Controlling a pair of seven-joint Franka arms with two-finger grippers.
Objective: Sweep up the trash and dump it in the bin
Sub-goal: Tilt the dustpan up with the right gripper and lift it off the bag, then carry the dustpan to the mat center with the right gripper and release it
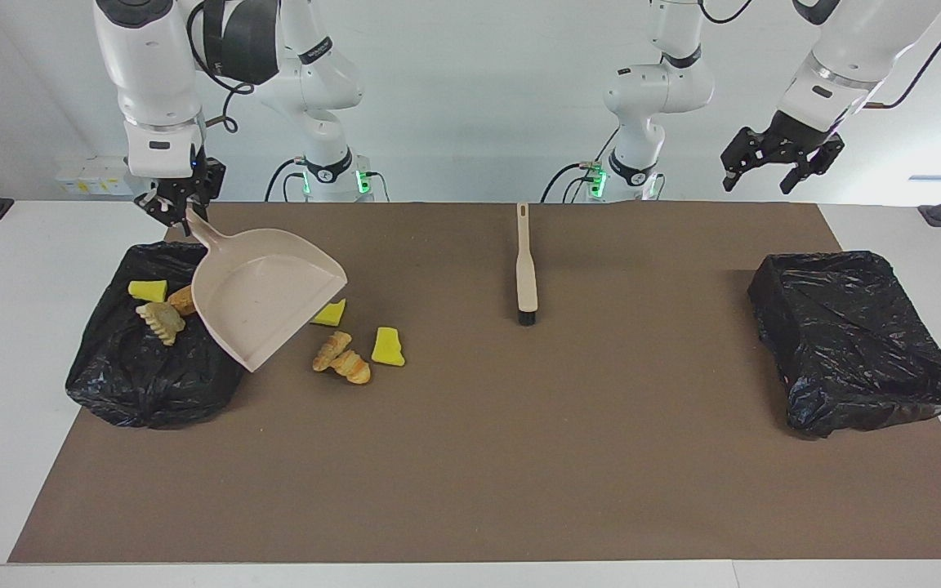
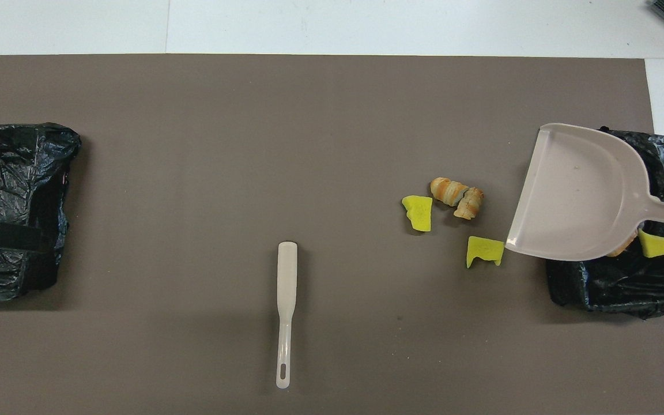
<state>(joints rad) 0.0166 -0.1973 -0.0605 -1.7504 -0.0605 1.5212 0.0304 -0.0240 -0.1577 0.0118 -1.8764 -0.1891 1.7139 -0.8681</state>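
My right gripper [image 1: 180, 214] is shut on the handle of the beige dustpan [image 1: 266, 298], which hangs empty and tilted. Its pan reaches from the black-lined bin [image 1: 144, 384] out over the mat, and its lip hides part of a yellow sponge chunk [image 1: 330, 313]. More trash lies on the mat beside that chunk: two croissant pieces [image 1: 341, 359] and another sponge chunk [image 1: 387, 346]. A sponge chunk [image 1: 146, 290] and bread pieces [image 1: 162, 320] lie inside the bin. The overhead view shows the dustpan [image 2: 583, 196] over the bin [image 2: 614, 282]. My left gripper [image 1: 781, 159] waits open, high up.
A beige brush [image 1: 526, 265] lies on the brown mat near its middle, handle toward the robots; the overhead view shows the brush [image 2: 286, 314] too. A second black-lined bin [image 1: 854, 343] stands at the left arm's end of the table.
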